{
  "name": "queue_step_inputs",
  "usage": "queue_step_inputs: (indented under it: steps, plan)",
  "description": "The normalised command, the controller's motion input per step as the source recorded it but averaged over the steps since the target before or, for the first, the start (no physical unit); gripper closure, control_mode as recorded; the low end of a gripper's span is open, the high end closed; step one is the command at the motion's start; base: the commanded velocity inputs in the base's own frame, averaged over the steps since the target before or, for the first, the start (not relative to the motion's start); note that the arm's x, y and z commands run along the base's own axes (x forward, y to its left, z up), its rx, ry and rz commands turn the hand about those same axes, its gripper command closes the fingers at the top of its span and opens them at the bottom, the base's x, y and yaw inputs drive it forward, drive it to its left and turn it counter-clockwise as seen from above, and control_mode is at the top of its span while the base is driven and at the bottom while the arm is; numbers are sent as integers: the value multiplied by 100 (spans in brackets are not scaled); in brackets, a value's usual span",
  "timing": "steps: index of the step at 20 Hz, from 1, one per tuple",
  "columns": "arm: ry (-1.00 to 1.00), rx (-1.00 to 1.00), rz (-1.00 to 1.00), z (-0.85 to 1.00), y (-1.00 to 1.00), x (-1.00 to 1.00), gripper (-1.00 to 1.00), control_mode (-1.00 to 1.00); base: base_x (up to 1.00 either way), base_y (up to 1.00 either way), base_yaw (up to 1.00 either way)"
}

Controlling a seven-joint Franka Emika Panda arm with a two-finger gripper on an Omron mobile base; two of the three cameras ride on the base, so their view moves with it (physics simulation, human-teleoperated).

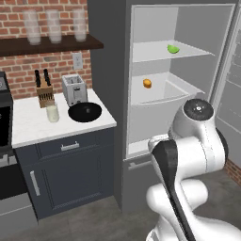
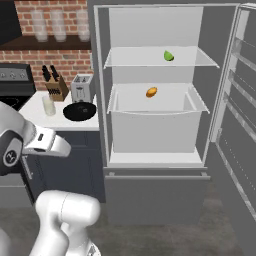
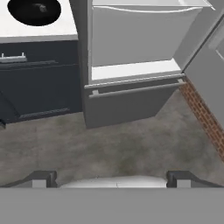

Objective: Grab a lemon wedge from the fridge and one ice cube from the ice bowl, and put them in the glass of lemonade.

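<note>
Our tool (image 3: 112, 177) hangs low with its two dark tips spread wide apart and nothing between them, pointing down at the grey floor (image 3: 131, 144) in front of the fridge (image 3: 131, 48). Just beyond the tips in the hand view we see the fridge's closed bottom drawer (image 3: 131, 103) with its bar handle, and to the left of it the dark blue cabinet (image 3: 39, 83) under the desk (image 3: 39, 30).

Further on, the fridge stands with its door (image 2: 237, 125) swung open to the right. Inside, a small round orange fruit (image 2: 151, 92) lies in the white drawer (image 2: 155, 131), and above it the lemon wedge (image 2: 169, 56) rests on the white shelf (image 2: 160, 61), toward its right side.

Left of the fridge, on the white desk, the ice bowl (image 1: 84, 112) sits near the front edge, with the glass of lemonade (image 1: 52, 113) just beside it on its left. Behind them stand a toaster (image 1: 74, 89) and a knife block (image 1: 44, 92). Farthest off, three tall frosted glasses (image 1: 53, 26) line a dark wall shelf (image 1: 47, 45) against the brick wall (image 1: 28, 66).
</note>
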Motion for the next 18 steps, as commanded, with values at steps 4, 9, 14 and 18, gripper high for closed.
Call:
queue_step_inputs:
  steps: [4, 9, 14, 18]
  plan:
    - [-24, 13, 17, 0, -3, -31, -100, -100, 0, 0, 0]
    - [-21, 14, 16, -1, -9, -27, -100, -100, 0, 0, 0]
    - [-16, 11, 15, -1, -5, -19, -100, -100, 0, 0, 0]
    - [-8, 4, 14, -8, 0, -6, -100, -100, 0, 0, 0]
